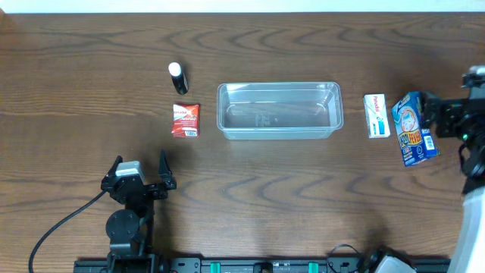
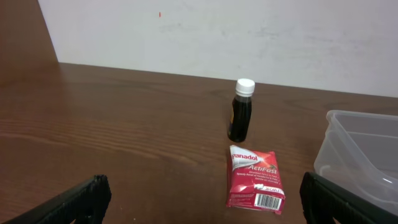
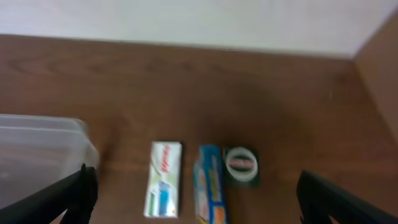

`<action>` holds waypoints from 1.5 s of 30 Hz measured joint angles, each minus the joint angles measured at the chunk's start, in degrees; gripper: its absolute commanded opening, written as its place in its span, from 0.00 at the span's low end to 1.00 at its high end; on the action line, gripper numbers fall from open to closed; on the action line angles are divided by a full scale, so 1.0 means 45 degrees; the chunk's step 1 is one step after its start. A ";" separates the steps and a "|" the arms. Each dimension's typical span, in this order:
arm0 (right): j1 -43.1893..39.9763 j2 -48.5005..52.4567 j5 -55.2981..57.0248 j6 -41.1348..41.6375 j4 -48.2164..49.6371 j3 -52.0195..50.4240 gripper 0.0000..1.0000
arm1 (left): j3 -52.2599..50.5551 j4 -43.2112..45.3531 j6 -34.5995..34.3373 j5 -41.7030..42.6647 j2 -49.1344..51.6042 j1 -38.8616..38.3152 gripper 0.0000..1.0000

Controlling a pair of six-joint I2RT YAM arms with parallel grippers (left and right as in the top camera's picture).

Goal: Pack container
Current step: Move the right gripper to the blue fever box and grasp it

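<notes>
The clear plastic container (image 1: 280, 130) stands empty at the table's middle; its corner shows in the left wrist view (image 2: 360, 149) and the right wrist view (image 3: 37, 143). Left of it lie a red Panadol packet (image 1: 186, 120) (image 2: 255, 177) and an upright dark bottle with a white cap (image 1: 178, 78) (image 2: 240, 112). Right of it lie a white Panadol box (image 1: 377, 115) (image 3: 165, 179) and a blue box (image 1: 414, 129) (image 3: 210, 183). A dark green item with a white ring (image 3: 241, 165) sits beside the blue box. My left gripper (image 1: 140, 178) (image 2: 205, 205) is open and empty, short of the red packet. My right gripper (image 1: 447, 117) (image 3: 199, 202) is open and empty above the boxes.
The brown wooden table (image 1: 303, 197) runs to a white wall at the back. A black cable (image 1: 61, 227) trails from the left gripper's wrist to the front edge. The right arm's body (image 1: 474, 197) fills the right edge.
</notes>
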 measured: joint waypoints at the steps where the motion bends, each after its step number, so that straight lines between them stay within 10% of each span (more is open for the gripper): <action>1: -0.0180 0.0316 -0.0024 -0.0015 -0.0005 0.0005 0.99 | 0.0000 0.0000 0.0000 0.0000 0.0000 0.0000 0.98; 18: -0.0617 0.2909 -0.0665 -0.1632 0.0058 0.0044 0.99 | 0.0000 0.0000 0.0000 0.0000 0.0000 0.0000 0.98; 41: -0.0612 0.5848 0.1020 -0.2132 -0.1263 0.0044 0.66 | 0.0000 0.0000 0.0000 0.0000 0.0000 0.0000 0.98; 45: -0.0612 0.6052 0.1195 -0.2069 -0.1345 0.0044 0.72 | 0.0000 0.0000 0.0000 0.0000 0.0000 0.0000 0.98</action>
